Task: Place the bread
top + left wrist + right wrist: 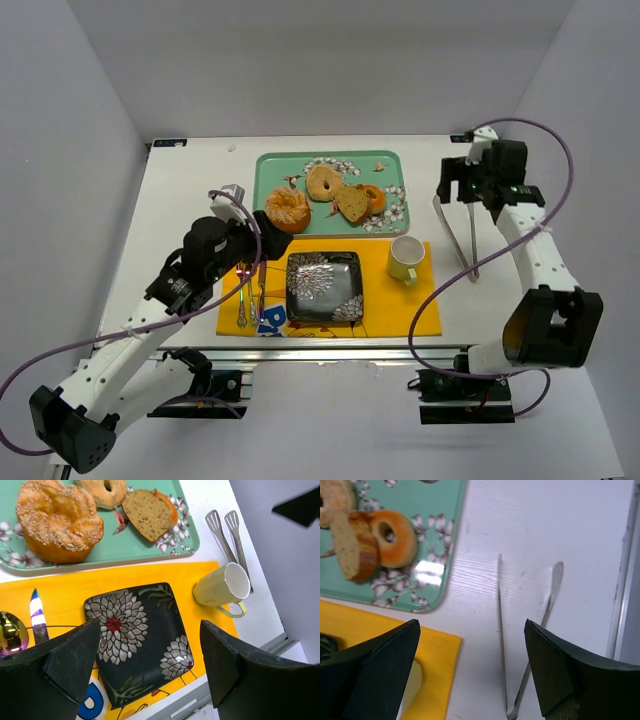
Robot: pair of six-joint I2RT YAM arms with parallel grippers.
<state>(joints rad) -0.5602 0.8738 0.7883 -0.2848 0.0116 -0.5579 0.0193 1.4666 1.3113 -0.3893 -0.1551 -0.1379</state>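
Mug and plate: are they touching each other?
Apart. The left wrist view shows a strip of yellow mat between the mug and the plate.

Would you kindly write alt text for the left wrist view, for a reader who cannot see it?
The open left claw hovers above a black floral plate on a yellow placemat. Beyond it, a green tray holds a seeded bun, a bagel and a bread slice; a pale mug and tongs are at right.
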